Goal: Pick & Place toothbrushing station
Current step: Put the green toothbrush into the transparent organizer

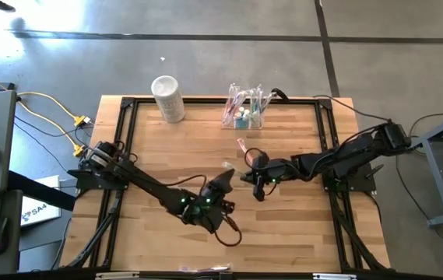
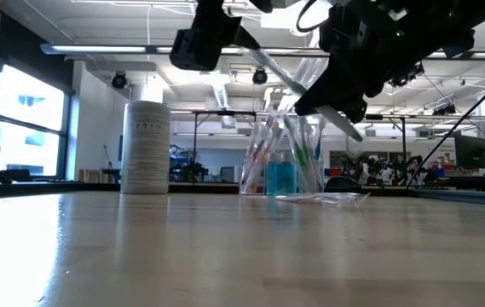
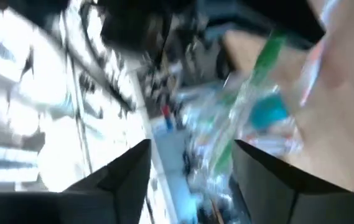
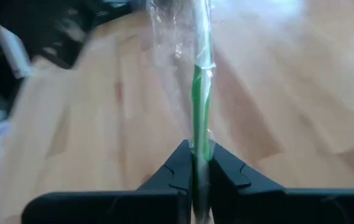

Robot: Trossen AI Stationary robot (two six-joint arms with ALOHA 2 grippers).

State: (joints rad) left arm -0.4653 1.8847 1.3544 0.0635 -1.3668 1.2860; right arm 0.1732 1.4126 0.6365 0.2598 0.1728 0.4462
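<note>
The clear toothbrushing station (image 1: 243,110) stands at the table's far edge with several toothbrushes upright in it; it also shows in the low view (image 2: 280,166). My right gripper (image 4: 195,163), over the table's middle (image 1: 252,175), is shut on a green toothbrush in a clear wrapper (image 4: 199,74), held above the table (image 2: 297,85). My left gripper (image 1: 223,185) is open just left of it, its fingers apart in the left wrist view (image 3: 192,155). That blurred view shows the green toothbrush (image 3: 260,62) ahead of the fingers. My right gripper pinches the wrapped green toothbrush by its shaft (image 4: 196,140) between its two fingers. The toothbrush runs on straight out ahead of the fingers, along them. It is lifted clear of the table and slants in the low view, with a white end (image 2: 344,124) lower.
A whitish cylindrical container (image 1: 168,98) stands at the far edge, left of the station. A wrapped pinkish toothbrush (image 1: 241,146) lies on the wood between the station and the grippers; it also shows in the low view (image 2: 323,198). A black frame (image 1: 128,132) borders the table.
</note>
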